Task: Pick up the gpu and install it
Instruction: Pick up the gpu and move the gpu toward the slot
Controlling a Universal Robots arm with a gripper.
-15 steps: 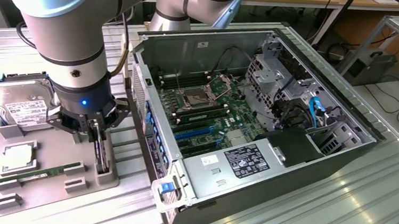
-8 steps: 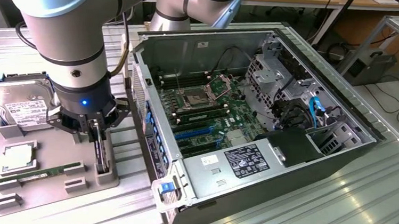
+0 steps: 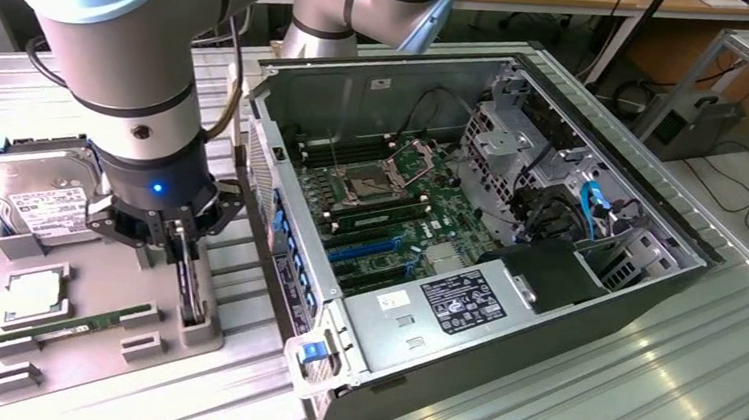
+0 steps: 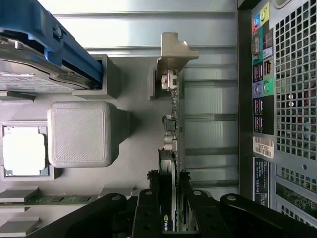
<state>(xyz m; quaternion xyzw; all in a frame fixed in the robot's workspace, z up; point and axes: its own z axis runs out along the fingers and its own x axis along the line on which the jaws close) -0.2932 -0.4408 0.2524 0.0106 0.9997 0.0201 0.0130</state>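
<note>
The gpu [image 3: 191,291] stands on its edge in a slot of the grey fixture tray [image 3: 103,259], just beside the open computer case [image 3: 397,101]. In the wrist view the gpu [image 4: 173,124] is seen edge-on, its silver end bracket [image 4: 174,52] at the far end. My gripper [image 3: 174,244] is down over the card's near end. In the wrist view the gripper [image 4: 170,220] has one black finger [image 4: 148,213] on each side of the card, pressed against its faces. The card still rests in the tray's holder.
The tray also holds a silver hard drive [image 3: 38,199] in a blue carrier [image 4: 69,44], a processor [image 3: 34,294] and a green memory stick [image 3: 71,327]. A grey block [image 4: 79,134] stands beside the card. The case's rear panel [image 4: 287,99] is close by; blue slots [image 3: 364,249] show on the motherboard.
</note>
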